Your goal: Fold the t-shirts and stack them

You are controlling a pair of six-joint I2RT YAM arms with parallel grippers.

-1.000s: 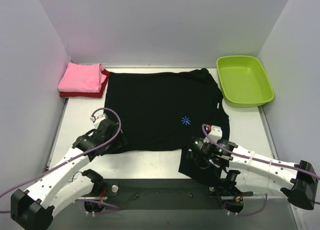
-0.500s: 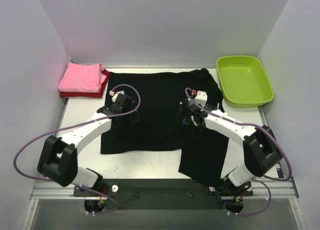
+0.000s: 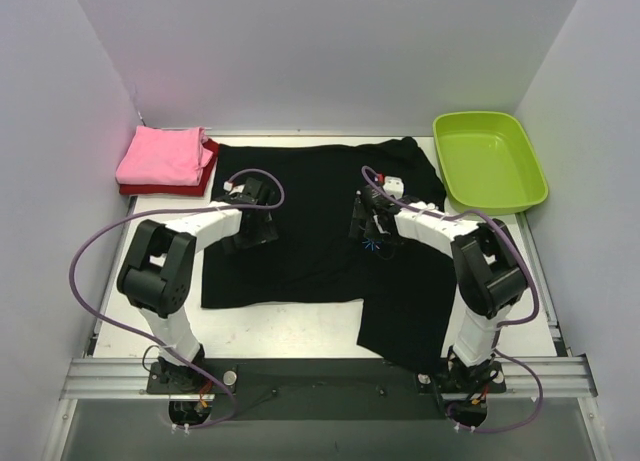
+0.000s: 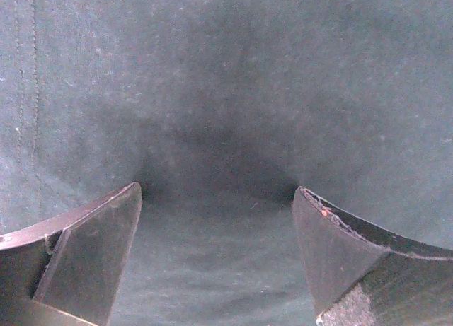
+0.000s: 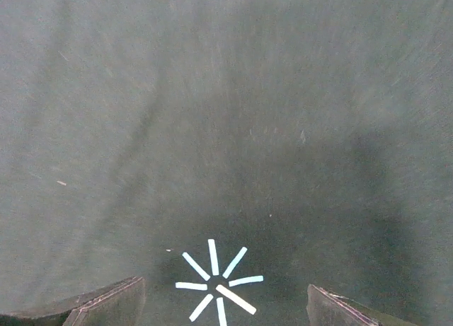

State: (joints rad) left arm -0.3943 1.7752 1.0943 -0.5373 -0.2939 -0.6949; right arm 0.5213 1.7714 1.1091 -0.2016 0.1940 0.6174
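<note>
Over black t-shirt (image 3: 310, 191): both grippers pointing at cloth.
Left gripper (image 4: 216, 199): gaping wide, gripping nothing.
Right gripper (image 5: 226, 301): gaping wide, empty, facing blue starburst (image 5: 214, 280).
Arms: both stretching forward.

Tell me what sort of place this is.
Probably a lab robot test cell: plain white walls box in a white table, the left arm and right arm are bolted at its near edge, and a black t-shirt lies spread on it.

Starburst mark (image 5: 216, 282) on black t-shirt (image 3: 300, 196)
</note>
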